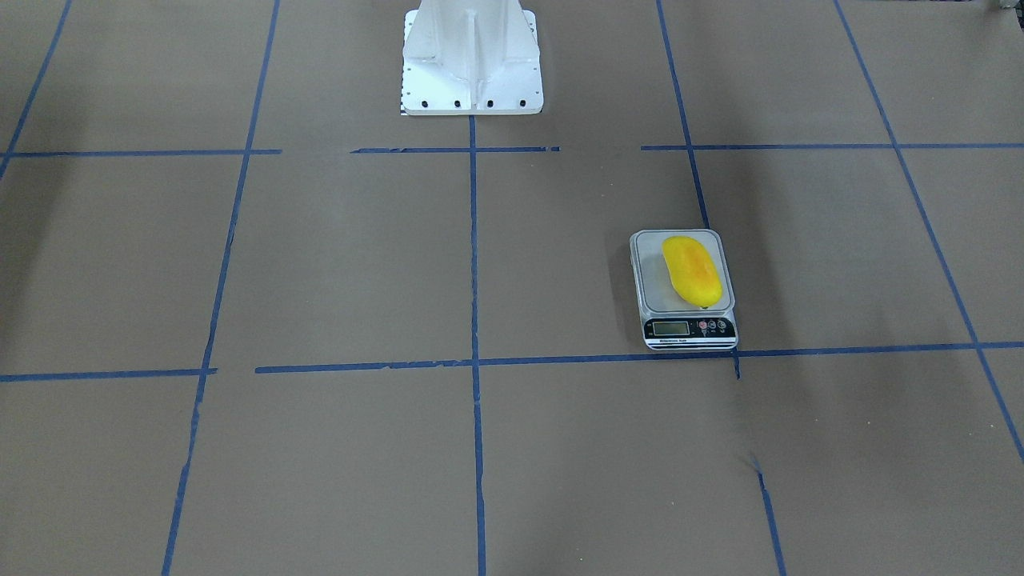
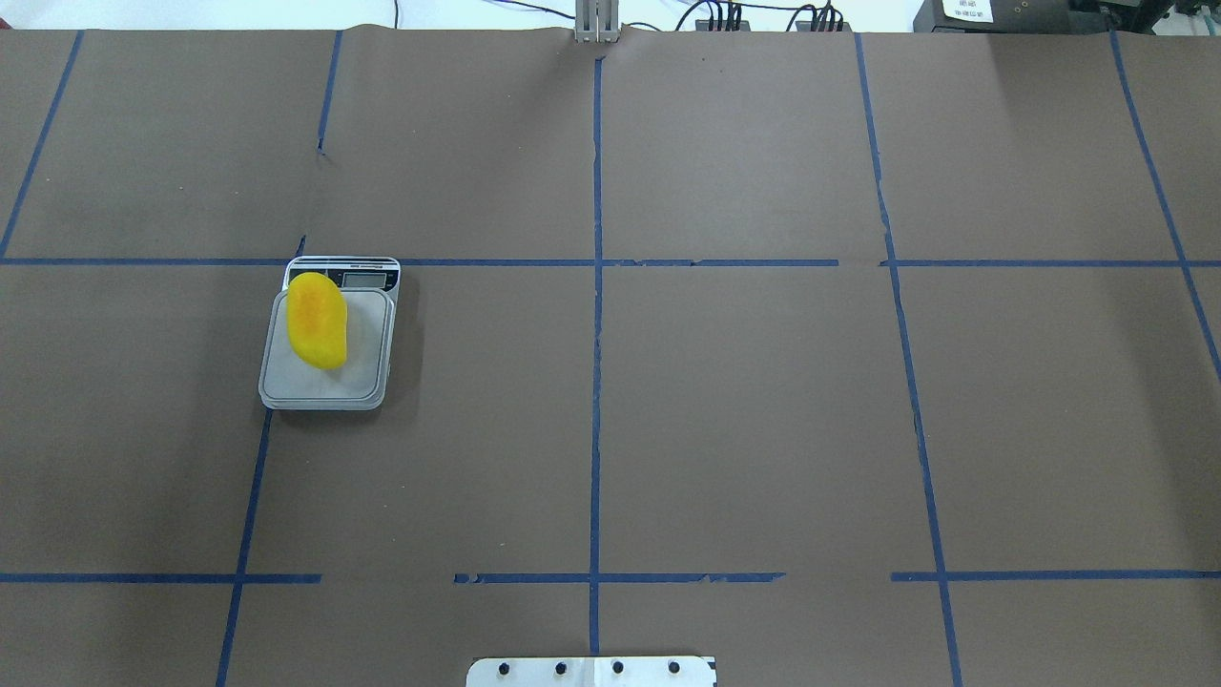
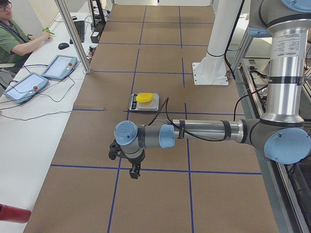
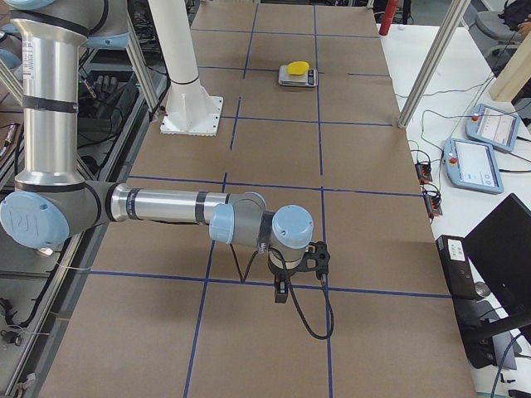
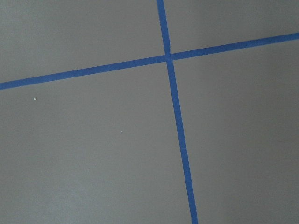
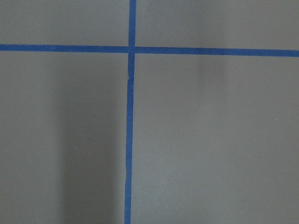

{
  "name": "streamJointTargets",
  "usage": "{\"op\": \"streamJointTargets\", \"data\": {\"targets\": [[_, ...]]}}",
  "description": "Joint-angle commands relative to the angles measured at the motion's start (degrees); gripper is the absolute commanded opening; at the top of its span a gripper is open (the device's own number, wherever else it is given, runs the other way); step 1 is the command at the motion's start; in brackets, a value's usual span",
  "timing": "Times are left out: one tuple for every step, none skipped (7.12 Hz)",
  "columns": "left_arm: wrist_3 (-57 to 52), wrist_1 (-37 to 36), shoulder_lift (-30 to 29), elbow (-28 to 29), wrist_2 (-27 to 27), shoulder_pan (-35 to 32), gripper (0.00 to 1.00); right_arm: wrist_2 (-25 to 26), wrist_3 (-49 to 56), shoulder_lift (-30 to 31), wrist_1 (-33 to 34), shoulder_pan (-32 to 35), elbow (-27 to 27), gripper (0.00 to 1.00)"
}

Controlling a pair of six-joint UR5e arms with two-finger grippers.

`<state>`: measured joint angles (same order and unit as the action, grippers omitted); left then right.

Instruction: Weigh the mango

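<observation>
L gripper point(image 3: 134, 173) hangs over bare table point(image 3: 160, 204), seen side-on only: can't tell if open or shut. On robot's L half, mango point(image 2: 317, 320) lies on scale point(image 2: 367, 355) platform, well apart from both arms. Looks smooth, rounded, prob. slippery & light; pinch across narrow middle. R gripper point(image 4: 282, 294): can't tell either.

Light even, diffuse, from above; brown paper desk point(image 1: 336, 264) matte. Front-facing view: broad soft shadow bands down left edge and right of scale point(image 1: 652, 284); small soft shadow along scale's view-left side. Mango point(image 1: 692, 270) saturated, near overexposed, surface detail washed. White robot base point(image 1: 472, 60) bright, near blown out. Right wrist view: soft vertical shadow band at left. Left wrist view flat, slightly soft.
</observation>
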<state>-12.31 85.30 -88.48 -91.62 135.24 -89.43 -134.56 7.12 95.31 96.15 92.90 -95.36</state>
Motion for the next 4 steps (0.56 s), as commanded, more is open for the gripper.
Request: {"op": "streamJointTargets", "data": {"targets": [[0.09, 0.31, 0.15, 0.04, 0.03, -0.21, 1.00, 0.00, 0.00, -0.04, 0.00, 0.00, 0.00, 1.00], [0.27, 0.31, 0.07, 0.04, 0.03, -0.21, 1.00, 0.00, 0.00, -0.04, 0.00, 0.00, 0.00, 1.00], [0.36, 0.31, 0.07, -0.05, 0.03, -0.30, 1.00, 0.00, 0.00, 0.05, 0.00, 0.00, 0.00, 1.00], [0.36, 0.31, 0.07, -0.05, 0.03, -0.30, 1.00, 0.00, 0.00, -0.04, 0.00, 0.00, 0.00, 1.00]]}}
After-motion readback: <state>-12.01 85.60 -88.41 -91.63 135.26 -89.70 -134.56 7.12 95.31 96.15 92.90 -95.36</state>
